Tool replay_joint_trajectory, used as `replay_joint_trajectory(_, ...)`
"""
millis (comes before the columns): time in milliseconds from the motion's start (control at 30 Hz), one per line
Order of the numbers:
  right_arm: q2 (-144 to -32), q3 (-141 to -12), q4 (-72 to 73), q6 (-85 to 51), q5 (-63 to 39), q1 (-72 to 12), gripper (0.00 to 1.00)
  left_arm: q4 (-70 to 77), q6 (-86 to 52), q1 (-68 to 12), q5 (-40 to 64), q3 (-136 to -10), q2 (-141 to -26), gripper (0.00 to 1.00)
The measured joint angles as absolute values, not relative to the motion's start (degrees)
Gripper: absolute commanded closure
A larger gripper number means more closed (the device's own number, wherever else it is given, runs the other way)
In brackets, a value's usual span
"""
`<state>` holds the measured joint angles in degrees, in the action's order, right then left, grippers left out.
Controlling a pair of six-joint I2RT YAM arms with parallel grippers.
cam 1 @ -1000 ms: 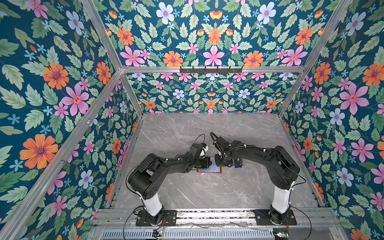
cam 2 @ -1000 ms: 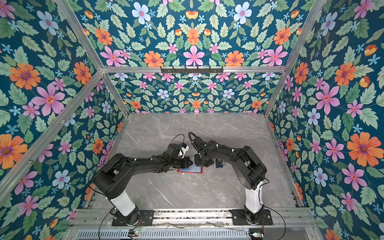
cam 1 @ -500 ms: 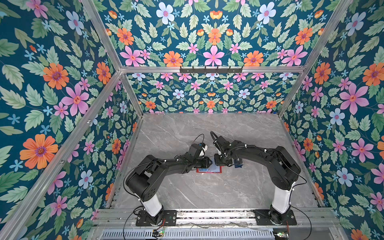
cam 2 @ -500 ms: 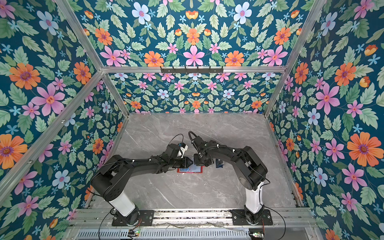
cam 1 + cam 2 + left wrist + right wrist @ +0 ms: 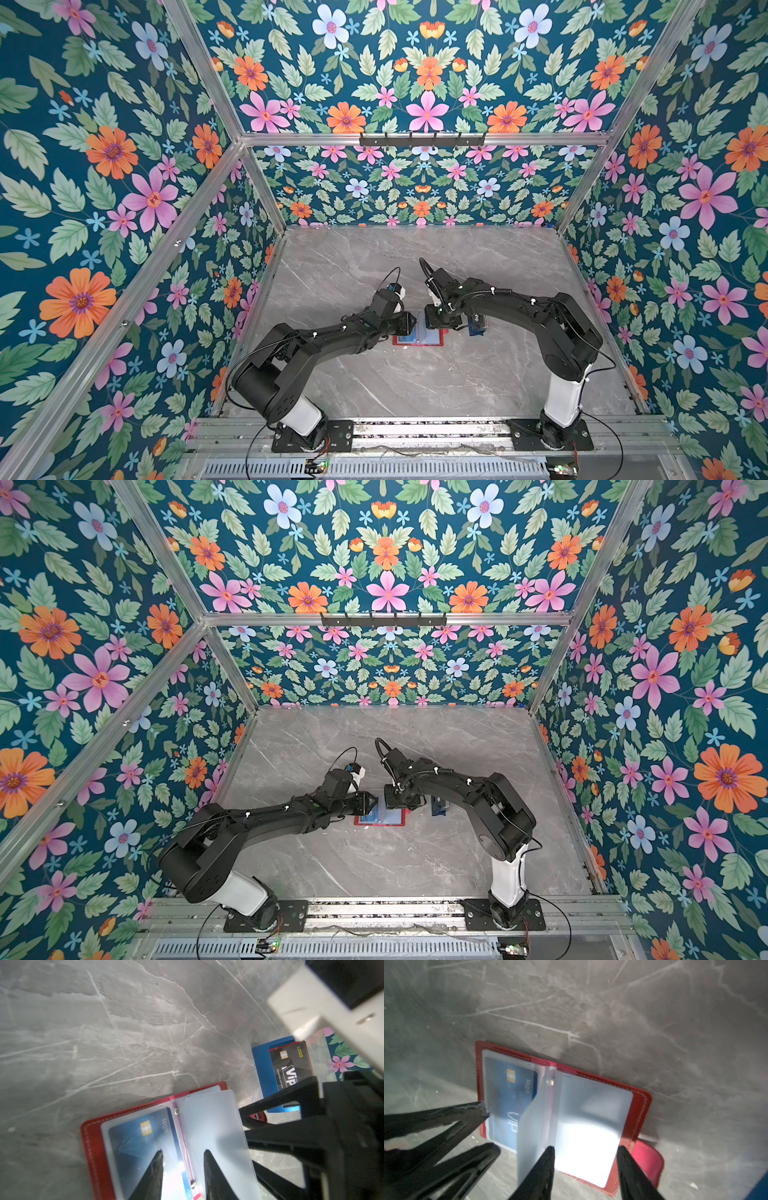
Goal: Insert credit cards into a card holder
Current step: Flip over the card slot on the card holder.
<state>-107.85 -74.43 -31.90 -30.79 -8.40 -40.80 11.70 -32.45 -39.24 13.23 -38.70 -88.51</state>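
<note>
Change since earlier: slight. Both arms hang over the same spot as a second ago, with the left elbow a little resettled. The card holder (image 5: 417, 338) has not shifted.
Top views, holder: it lies open on the grey marbled table (image 5: 374, 270), directly under and between the left gripper (image 5: 409, 324) and the right gripper (image 5: 442, 326).
Top views, tray: the blue tray (image 5: 476, 326) sits just past the right gripper on its outer side, well off from the left one. The right arm looks nearer for the next pick.
Left wrist, gripper: fingers parted with nothing between them, tips hovering over the card holder's spine.
Left wrist, cards: the blue card (image 5: 135, 1136) is already in a clear pocket under one fingertip. The dark card (image 5: 291, 1064) sits in the blue tray beyond the right gripper's fingers.
Right wrist, gripper: fingers spread wide and empty, tips straddling the empty sleeve (image 5: 591, 1109) below.
Right wrist, leaf: one frosted leaf (image 5: 529, 1126) curls up off the spine beside the inner fingertip.
Right wrist, axis: the empty sleeve's long side runs with the spine, pointing away from the gripper. Which edge is its mouth, cannot tell.
Materials: stitched red leather-look cover and floppy frosted plastic leaves. The rounded snap tab (image 5: 650, 1159) lies by the outer fingertip. The cards are thin, flat and glossy.
</note>
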Motion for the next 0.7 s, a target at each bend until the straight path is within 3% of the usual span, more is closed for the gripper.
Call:
replay_joint_trajectory(367, -112.05, -80.14, -33.89, -29.34, -9.08, -42.61, 0.51, 11.07, -32.42, -39.24, 8.14, -35.64, -83.26, 0.66)
replay_joint_trajectory(700, -115.20, -81.71, -34.09, -29.19, -11.40, -42.89, 0.68, 9.78, -32.42, -39.24, 5.72, -34.79, -83.05, 0.72)
